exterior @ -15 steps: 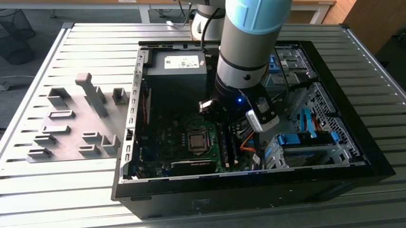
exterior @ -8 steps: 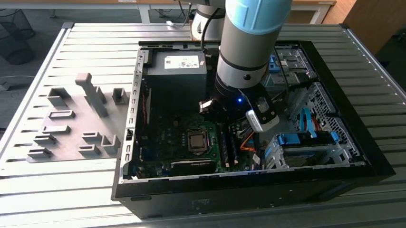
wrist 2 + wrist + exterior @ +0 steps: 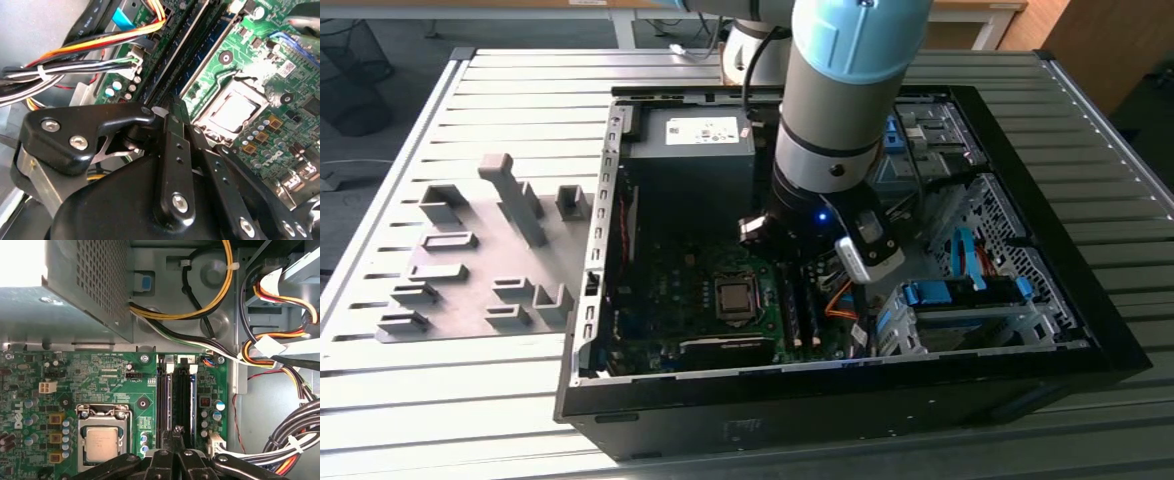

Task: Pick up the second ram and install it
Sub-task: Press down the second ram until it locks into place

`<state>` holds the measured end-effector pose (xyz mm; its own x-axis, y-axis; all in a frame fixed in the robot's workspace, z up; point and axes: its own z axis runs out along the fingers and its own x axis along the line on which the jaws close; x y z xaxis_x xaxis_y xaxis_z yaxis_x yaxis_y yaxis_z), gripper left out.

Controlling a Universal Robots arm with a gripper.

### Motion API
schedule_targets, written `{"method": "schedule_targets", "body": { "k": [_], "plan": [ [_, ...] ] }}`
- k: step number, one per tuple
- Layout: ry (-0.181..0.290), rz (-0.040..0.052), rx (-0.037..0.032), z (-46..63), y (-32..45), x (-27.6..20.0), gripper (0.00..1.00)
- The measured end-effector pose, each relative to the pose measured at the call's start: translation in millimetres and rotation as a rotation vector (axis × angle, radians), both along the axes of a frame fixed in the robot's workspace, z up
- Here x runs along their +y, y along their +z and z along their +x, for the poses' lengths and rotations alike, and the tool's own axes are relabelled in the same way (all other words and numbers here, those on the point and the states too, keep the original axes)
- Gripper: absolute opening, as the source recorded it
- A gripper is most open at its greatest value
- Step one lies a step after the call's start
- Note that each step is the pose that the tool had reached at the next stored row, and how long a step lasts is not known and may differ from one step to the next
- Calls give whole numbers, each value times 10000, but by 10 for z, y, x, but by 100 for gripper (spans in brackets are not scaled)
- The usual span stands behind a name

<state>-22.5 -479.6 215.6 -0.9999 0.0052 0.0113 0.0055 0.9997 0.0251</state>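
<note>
Item 1, the second ram (image 3: 184,400): you see a long thin stick standing on edge in the motherboard (image 3: 120,390) slot nearer the cable bundle (image 3: 280,355). It lies near the board's edge on the drive-bay side. In the exterior view it (image 3: 811,305) sits low in the computer case (image 3: 854,400), below the arm (image 3: 834,120).

Item 2, first stick (image 3: 165,400): it is seated in the adjacent slot, parallel to item 1 and just beside it, on the side toward the processor socket (image 3: 102,440).

Item 3, gripper (image 3: 176,432): its 2 black fingers are drawn together into a narrow tip with nothing visible between them. The tip hangs over 1 end of the 2 slots, about between them. In the second wrist view the gripper (image 3: 172,107) stands just above that end, and you cannot tell whether it touches a stick.

Item 4, power supply (image 3: 694,150): a grey box in the case corner at the far side, on the exterior view's left.

Item 5, blue drive bracket (image 3: 961,295): it sits along the case edge on the exterior view's right.

Item 6, grey fixture blocks (image 3: 480,250): they are grouped on the table (image 3: 454,400) outside the case, toward the table edge on the exterior view's left.
</note>
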Motion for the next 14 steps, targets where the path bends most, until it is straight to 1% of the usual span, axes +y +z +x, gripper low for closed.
{"method": "schedule_targets", "body": {
  "k": [2, 3, 4, 6, 8, 14],
  "plan": [
    [-1, 1, 3, 0, -2, 0, 11],
    [-1, 33, -9, 2, 26, 5, 11],
    [0, 38, -10, 2, 58, 5, 11],
    [0, 11, 0, 1, 146, 2, 11],
    [0, 12, -1, 1, 188, 2, 11],
    [0, 11, 0, 1, 205, 2, 11]
  ]
}}
